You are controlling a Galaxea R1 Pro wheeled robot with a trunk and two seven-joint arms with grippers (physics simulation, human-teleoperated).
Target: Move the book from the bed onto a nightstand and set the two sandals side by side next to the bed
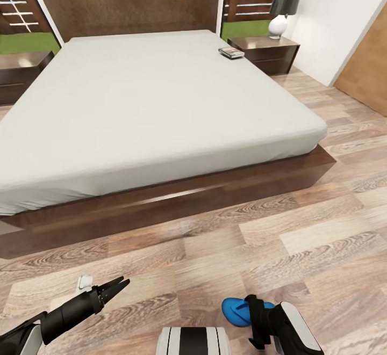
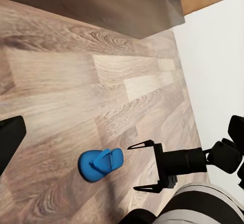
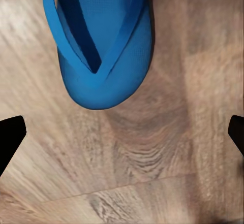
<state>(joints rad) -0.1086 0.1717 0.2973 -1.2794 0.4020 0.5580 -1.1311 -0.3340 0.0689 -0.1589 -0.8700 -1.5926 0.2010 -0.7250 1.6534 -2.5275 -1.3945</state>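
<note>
Bed: the large low bed with dark brown wooden frame and pale grey mattress (image 1: pixel 156 108) stands ahead on the wood-plank floor (image 1: pixel 301 237).
Book: the thin dark paperback book (image 1: pixel 231 52) lies flat on the mattress, at its far right corner near the headboard.
Nightstand: the low dark-brown wooden nightstand (image 1: pixel 266 54) stands just beside that corner, carrying a white lamp with a black shade (image 1: pixel 283 6).
Sandal: one flat bright-blue flip-flop sandal (image 3: pixel 99 41) lies on the floor, near the foot of the bed.
Right gripper: the right gripper (image 2: pixel 144 166) hovers just beside the sandal, fingers spread wide, holding nothing.
Left gripper: the left gripper (image 1: pixel 115 286) hangs low over bare planks, fingers spread wide, empty.
</note>
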